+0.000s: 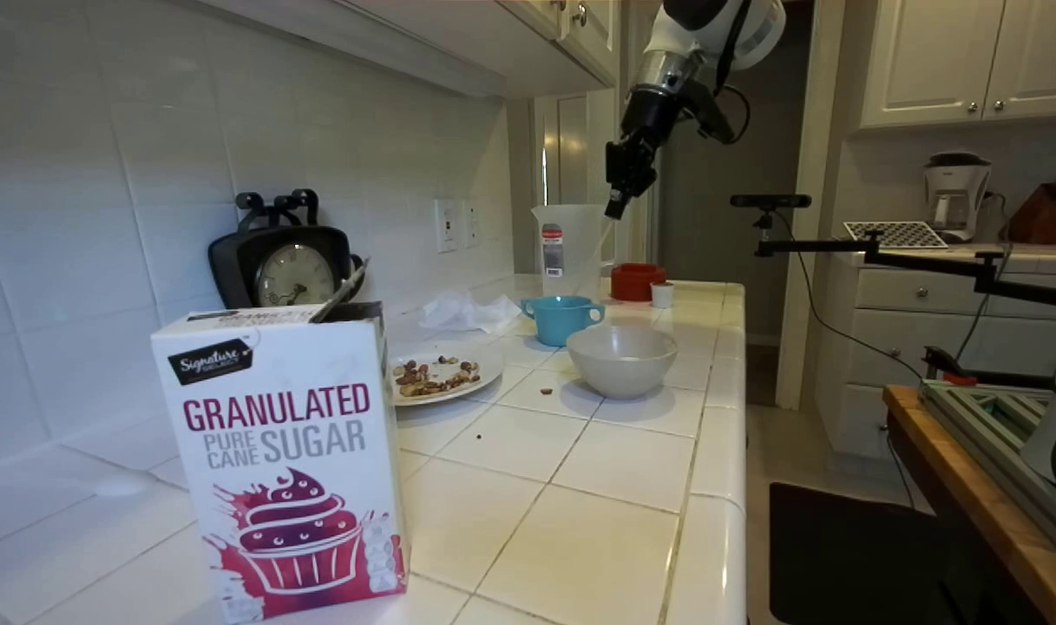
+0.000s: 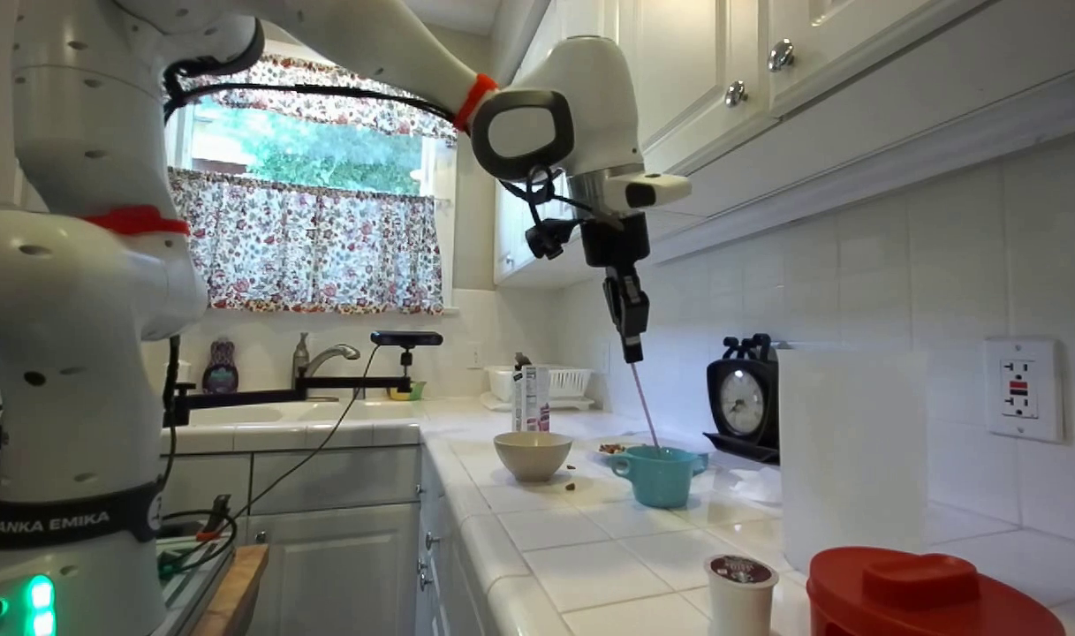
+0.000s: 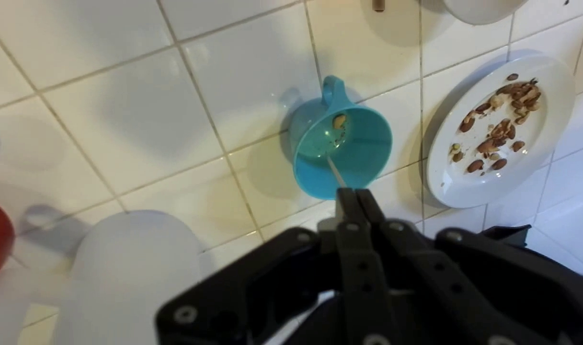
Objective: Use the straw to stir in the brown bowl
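Counter (image 1: pixel 580 547) lies beneath the hand (image 2: pixel 632 355); the brown bowl shows. Into the blue cup (image 2: pixel 665 484) dips the straw (image 2: pixel 645 406), clamped between the hand's tips; good stirring likely wants small, level circles, gently nudging the nut (image 3: pixel 339 121).

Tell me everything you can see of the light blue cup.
The light blue cup stands upright on the white tiled counter, glossy and perhaps plastic, with loop handles on opposite sides. Inside lie a pale nut and dark specks. The straw, gripped by the end effector, reaches into it; whether they touch isn't clear.
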Controlling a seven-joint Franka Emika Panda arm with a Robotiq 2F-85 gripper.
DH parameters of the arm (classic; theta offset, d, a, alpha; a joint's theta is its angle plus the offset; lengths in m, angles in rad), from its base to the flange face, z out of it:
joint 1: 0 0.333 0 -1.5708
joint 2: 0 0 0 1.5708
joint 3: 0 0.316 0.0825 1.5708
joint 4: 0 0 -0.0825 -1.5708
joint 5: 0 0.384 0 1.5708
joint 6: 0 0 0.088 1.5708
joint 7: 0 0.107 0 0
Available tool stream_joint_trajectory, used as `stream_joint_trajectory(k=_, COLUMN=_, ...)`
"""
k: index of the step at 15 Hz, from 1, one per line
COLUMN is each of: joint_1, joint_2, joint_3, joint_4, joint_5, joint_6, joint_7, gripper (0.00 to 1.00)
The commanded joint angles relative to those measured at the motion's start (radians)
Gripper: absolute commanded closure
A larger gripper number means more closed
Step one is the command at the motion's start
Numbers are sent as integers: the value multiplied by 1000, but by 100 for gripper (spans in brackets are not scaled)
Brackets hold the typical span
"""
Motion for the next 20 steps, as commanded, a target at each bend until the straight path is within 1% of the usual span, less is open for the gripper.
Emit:
stream_joint_trajectory(k=1, joint_1=11, joint_2=-89, joint_3=-6, joint_4=-47, joint_5=-73, joint_6=-36, joint_7=48, gripper=99)
stream_joint_trajectory(k=7, joint_1=62, joint_2=-172, joint_3=-8, joint_4=-63, joint_5=-24, joint_6=-101, joint_7=16, gripper=99)
stream_joint_trajectory(k=14, joint_1=143, joint_2=-176, joint_3=4, joint_4=-62, joint_5=43, joint_6=-159, joint_7=0, gripper=99)
stream_joint_trajectory(k=20, joint_1=159, joint_2=-190, joint_3=14, joint_4=-96, joint_5=50, joint_6=-214, joint_7=2, gripper=99)
